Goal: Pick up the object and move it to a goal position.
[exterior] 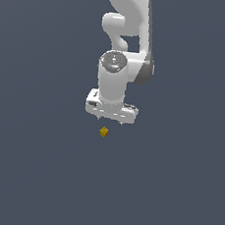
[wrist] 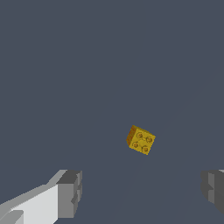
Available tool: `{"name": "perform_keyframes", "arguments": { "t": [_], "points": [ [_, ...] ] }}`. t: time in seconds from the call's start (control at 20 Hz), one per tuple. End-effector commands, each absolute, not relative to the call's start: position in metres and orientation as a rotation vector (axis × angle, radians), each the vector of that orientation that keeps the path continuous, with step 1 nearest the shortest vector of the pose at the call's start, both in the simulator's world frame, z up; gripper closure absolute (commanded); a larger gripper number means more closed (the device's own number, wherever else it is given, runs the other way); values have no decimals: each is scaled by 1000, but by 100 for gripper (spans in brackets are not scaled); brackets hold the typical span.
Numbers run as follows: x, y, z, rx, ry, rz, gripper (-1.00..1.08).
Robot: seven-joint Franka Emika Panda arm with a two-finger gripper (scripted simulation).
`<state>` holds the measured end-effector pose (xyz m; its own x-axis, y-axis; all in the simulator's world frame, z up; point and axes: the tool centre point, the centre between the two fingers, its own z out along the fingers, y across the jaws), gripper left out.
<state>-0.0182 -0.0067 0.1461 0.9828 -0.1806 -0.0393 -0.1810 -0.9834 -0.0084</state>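
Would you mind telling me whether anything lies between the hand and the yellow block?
Nothing visible does. The block sits alone on the bare grey surface, and the open hand hangs just above it. In the wrist view, both fingers stand wide apart with only empty surface between them and the block.

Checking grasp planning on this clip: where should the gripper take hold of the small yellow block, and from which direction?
Grip the yellow block across two opposite flat side faces, coming straight down from above. Its studded face points up at the wrist camera, so the sides are likely the only flat parallel faces. It sits turned relative to the open gripper, so the wrist probably needs rotating first to square the fingers to those faces.
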Motion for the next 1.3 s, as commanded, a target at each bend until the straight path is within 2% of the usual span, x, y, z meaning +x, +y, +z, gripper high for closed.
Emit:
{"name": "perform_keyframes", "arguments": {
  "t": [0.0,0.6,1.25],
  "points": [
    [-19,-10,134,-3107,378,52,-92],
    [-25,-27,83,-3033,809,11,-92],
    [-27,-31,70,-3010,899,2,-92]
  ]
}}
